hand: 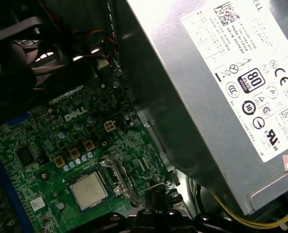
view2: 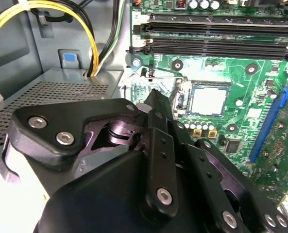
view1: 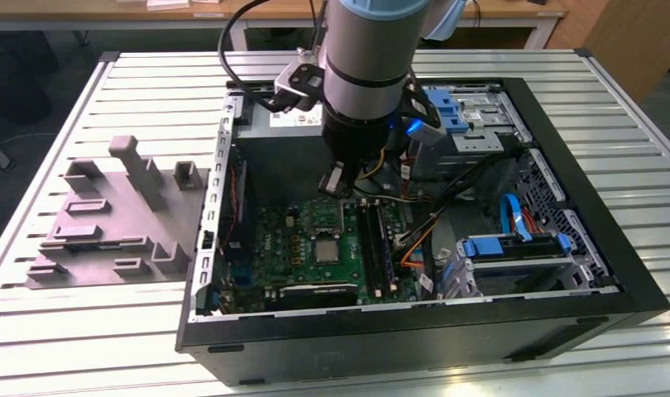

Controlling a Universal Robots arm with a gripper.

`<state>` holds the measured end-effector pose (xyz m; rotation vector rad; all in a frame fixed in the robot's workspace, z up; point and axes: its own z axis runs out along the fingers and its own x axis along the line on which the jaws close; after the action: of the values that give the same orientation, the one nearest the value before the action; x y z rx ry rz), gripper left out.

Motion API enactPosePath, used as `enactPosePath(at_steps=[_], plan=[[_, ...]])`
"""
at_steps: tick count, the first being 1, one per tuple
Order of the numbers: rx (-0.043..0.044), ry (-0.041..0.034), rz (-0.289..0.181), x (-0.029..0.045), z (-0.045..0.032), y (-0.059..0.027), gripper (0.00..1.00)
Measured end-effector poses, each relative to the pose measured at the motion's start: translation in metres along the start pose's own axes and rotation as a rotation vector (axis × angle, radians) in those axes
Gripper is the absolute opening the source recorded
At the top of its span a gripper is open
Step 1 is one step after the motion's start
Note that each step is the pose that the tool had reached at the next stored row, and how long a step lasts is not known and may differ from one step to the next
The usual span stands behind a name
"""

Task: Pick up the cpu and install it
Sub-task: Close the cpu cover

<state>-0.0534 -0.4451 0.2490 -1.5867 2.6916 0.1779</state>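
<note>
Small flat square silvery-grey cpu (view2: pixel 209 101) seated in its socket on green motherboard (hand: pixel 46 160), black gripper (view2: pixel 153 97) hovering above, empty, fingers shut, grey power-supply box (hand: pixel 221 82) alongside

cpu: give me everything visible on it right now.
The cpu is a small, flat square chip with a pale silvery-grey metal top, matte and unmarked as far as can be seen. It lies flat in the socket on the green motherboard, with the metal socket frame swung open to one side of it, not over it; its top is bare. In the second wrist view it sits at, beyond the gripper, which is apart from it. Nothing else touches it. In the exterior view it shows at, below the arm.
</note>
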Motion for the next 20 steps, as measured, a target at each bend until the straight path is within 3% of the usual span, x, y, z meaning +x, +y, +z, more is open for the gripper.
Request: enactPosePath(at_steps=[8, 20], plan=[[0.0014, 0.0029, -0.009, 0.0073, -0.0008, -0.0029, 0.11], [0.0039, 0.0075, -0.009, 0.0112, -0.0012, -0.0050, 0.11]])
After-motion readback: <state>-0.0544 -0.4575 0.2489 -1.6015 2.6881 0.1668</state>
